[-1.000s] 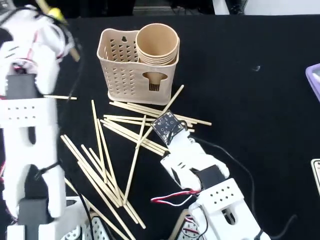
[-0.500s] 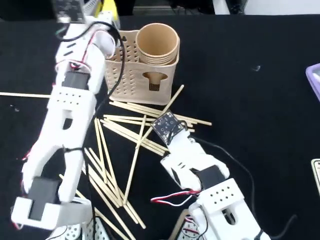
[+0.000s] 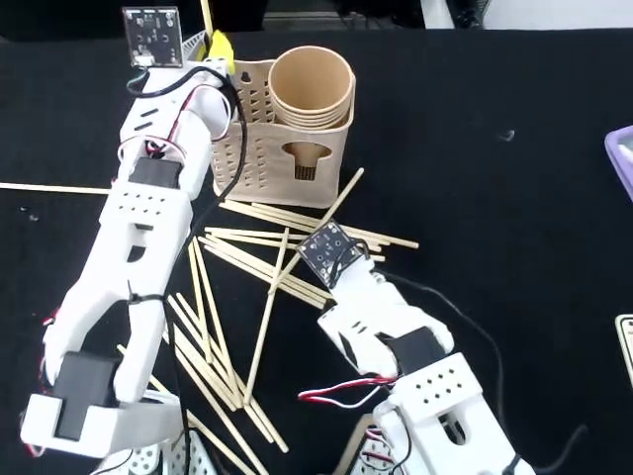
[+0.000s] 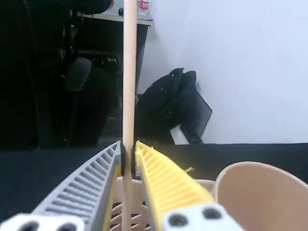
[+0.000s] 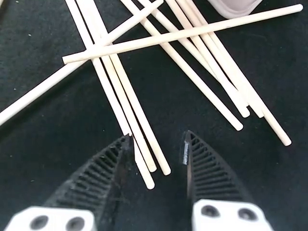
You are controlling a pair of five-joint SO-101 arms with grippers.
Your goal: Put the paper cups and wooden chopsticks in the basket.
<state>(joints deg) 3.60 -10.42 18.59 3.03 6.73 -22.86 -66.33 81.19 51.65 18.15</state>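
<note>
A beige slotted basket stands at the back of the black table with a stack of paper cups in its right half. My left gripper is above the basket's left rear corner, shut on one wooden chopstick that stands upright between its fingers; the cup rim shows beside it. Several loose chopsticks lie scattered in front of the basket. My right gripper hovers open just above them, with a few chopstick ends between its fingers.
More chopsticks fan out toward the front left, partly under the left arm. One lone chopstick lies at the far left. A purple container's edge is at the right border. The table's right half is bare.
The left arm swung from the left edge over to the basket, carrying the chopstick upright, then settled above the basket's corner. The right arm has stayed still.
</note>
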